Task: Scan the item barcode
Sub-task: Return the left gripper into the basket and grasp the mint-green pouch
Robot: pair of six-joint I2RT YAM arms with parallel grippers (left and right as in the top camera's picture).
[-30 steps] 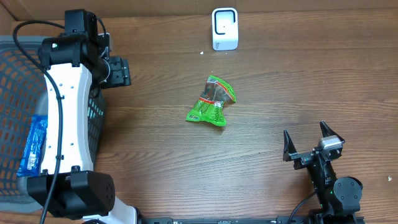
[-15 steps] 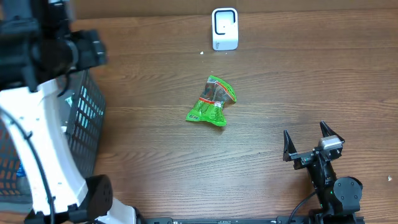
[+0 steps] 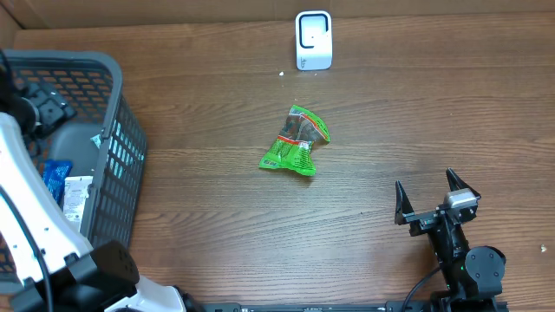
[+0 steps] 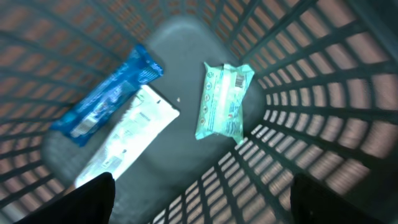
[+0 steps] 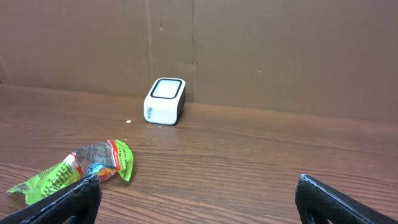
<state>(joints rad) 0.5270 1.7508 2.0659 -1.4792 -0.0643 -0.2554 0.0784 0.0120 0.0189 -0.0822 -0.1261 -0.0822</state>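
Wooden table [image 3: 390, 113] with green packet [image 3: 297, 141], white scanner [image 3: 313, 40], grey basket [image 3: 74, 58].

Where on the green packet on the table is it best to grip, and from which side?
Probably at the pinched waist of the green packet, coming from straight above with the jaws across its narrow width. It lies flat on the table, so a side approach finds little edge, and the crumpled middle is narrower than both ends.

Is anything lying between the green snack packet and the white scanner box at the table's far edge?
Only a small white speck does: otherwise bare brown wooden table separates the crinkled green snack packet from the white box-shaped scanner.
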